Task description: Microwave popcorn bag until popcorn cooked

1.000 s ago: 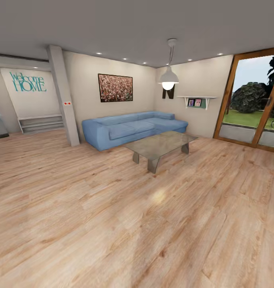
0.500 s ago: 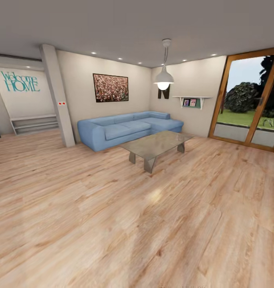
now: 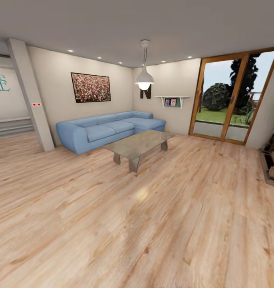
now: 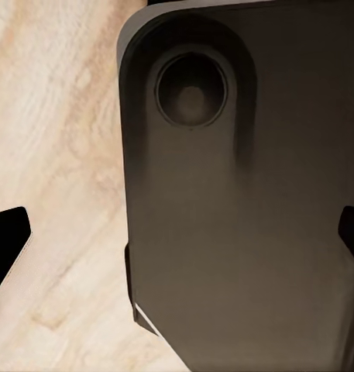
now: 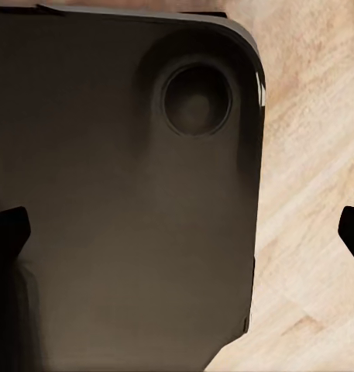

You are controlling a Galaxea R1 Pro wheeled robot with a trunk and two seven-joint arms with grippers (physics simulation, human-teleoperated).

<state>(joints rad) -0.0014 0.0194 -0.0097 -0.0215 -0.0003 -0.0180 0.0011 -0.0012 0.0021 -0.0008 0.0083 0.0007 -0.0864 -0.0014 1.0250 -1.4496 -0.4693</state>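
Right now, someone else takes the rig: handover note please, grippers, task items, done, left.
Left gripper: open, holding nothing, over the dark robot base.
Right gripper: open, also holding nothing.
Location: living room with a blue corner sofa, a glass-topped coffee table, a light wooden plank floor and a wood-framed glass patio door.
Done: nothing visible.
Left: drive to the kitchen, find the bag, load the microwave, heat.
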